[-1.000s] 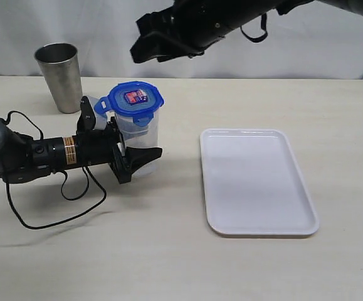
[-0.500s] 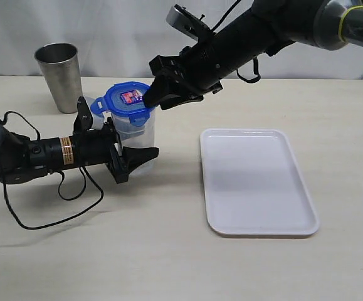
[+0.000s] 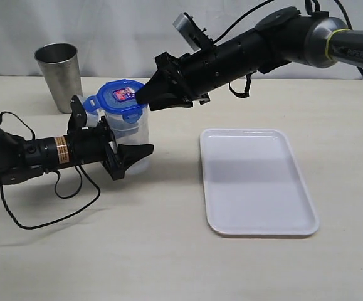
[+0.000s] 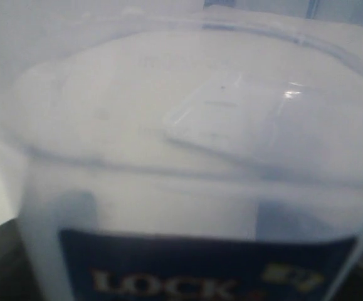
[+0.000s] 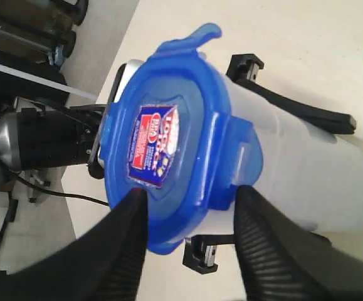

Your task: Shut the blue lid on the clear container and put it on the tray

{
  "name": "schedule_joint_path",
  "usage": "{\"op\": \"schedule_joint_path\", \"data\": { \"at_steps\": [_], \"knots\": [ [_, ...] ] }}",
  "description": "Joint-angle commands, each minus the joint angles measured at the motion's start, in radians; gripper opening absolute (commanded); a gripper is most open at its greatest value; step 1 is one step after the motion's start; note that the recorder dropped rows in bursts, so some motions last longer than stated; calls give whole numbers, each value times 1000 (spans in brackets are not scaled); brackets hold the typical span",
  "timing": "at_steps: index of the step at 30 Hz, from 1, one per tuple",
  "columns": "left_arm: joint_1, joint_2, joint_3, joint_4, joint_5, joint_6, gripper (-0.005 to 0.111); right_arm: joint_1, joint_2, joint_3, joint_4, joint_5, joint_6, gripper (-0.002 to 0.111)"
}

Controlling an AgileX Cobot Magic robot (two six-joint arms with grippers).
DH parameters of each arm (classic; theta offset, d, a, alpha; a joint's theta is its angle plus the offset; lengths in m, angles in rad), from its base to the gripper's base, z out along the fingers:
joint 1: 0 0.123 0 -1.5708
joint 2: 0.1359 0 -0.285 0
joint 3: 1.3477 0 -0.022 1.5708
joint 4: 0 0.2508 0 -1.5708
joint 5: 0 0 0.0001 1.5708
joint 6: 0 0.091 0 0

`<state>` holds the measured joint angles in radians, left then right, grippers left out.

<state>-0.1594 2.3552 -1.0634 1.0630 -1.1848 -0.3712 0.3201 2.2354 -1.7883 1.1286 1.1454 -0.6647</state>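
The blue lid [image 3: 120, 97] sits on the mouth of the clear container [image 3: 134, 133], which stands upright on the table [image 3: 168, 263]. The left gripper [image 3: 115, 135] reaches in from 9 o'clock and clasps the container's lower body, one finger on each side. The right gripper [image 3: 145, 95] comes from 2 o'clock, jaws partway apart and straddling the lid's edge; whether they squeeze it is unclear. The tray [image 3: 256, 188] lies apart at 4 o'clock, and a steel cup [image 3: 60, 75] stands at 10 o'clock.
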Motion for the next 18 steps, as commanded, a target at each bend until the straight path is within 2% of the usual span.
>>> {"op": "schedule_joint_path", "data": {
  "at_steps": [1,7,9,13,18],
  "knots": [
    [-28,-10,-9,27,-36,5,0,43,42,9,22,76,-57,20],
    [-26,-10,-9,9,-36,34,0,41,31,9,-5,76,-68,22],
    [-26,-10,-9,9,-36,76,0,41,18,9,-25,76,-84,28],
    [-18,-12,-9,6,-36,299,0,33,-19,9,-25,76,-86,49],
    [-5,-12,-9,-8,-36,346,0,10,-78,9,-45,76,-117,58]
  ]
}}
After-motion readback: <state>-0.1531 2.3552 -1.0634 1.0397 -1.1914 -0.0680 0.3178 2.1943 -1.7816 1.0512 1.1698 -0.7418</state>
